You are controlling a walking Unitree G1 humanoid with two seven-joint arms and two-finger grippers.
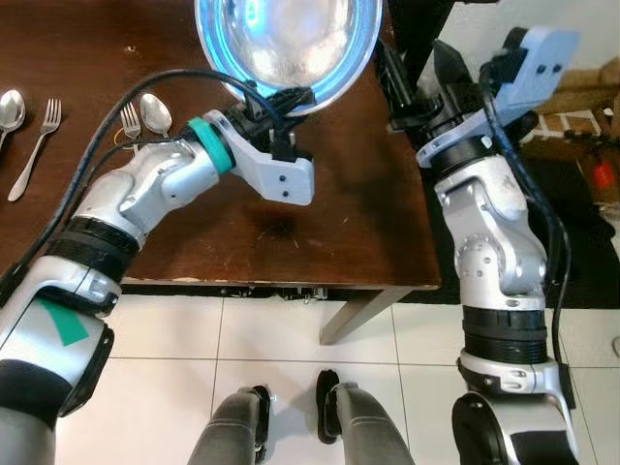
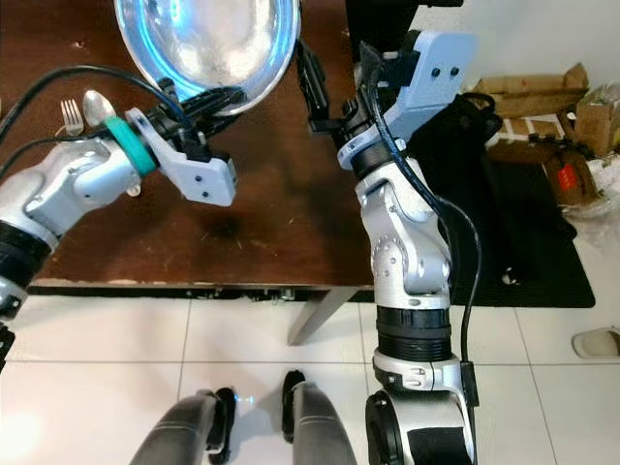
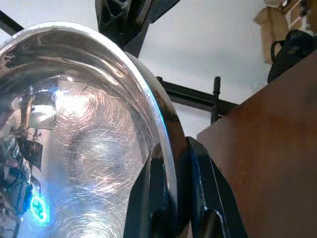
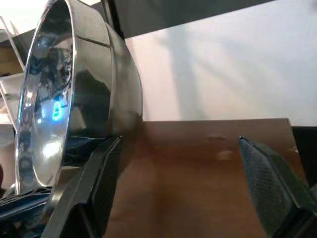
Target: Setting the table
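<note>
Bowl (image 1: 288, 44) of polished steel sits at the top centre of the head views, tilted up off the dark wooden table (image 1: 339, 223) with its hollow facing the camera. Its lower rim is pinched by the left gripper (image 1: 262, 102): in the left wrist view one black finger (image 3: 148, 198) lies inside the rim and the other outside, nearly closed with only the thin metal wall between them. So the bowl is carried, not yet set down.

Just right of the bowl, the right gripper (image 1: 418, 73) hovers over the table's right edge. Its two fingers are spread wide and hold nothing; in the right wrist view the bowl's outer wall stands just beside one finger (image 4: 99, 183), though whether they touch is hard to tell.

Cutlery is already laid at the upper left of the frame: a fork (image 1: 39, 145) and a spoon (image 1: 10, 108) at the far left, then another fork (image 1: 130, 120) and spoon (image 1: 155, 113) near the left forearm. The job seems partly done, I judge; the bowl has yet to be levelled and placed, and no plates or glasses can be seen.
</note>
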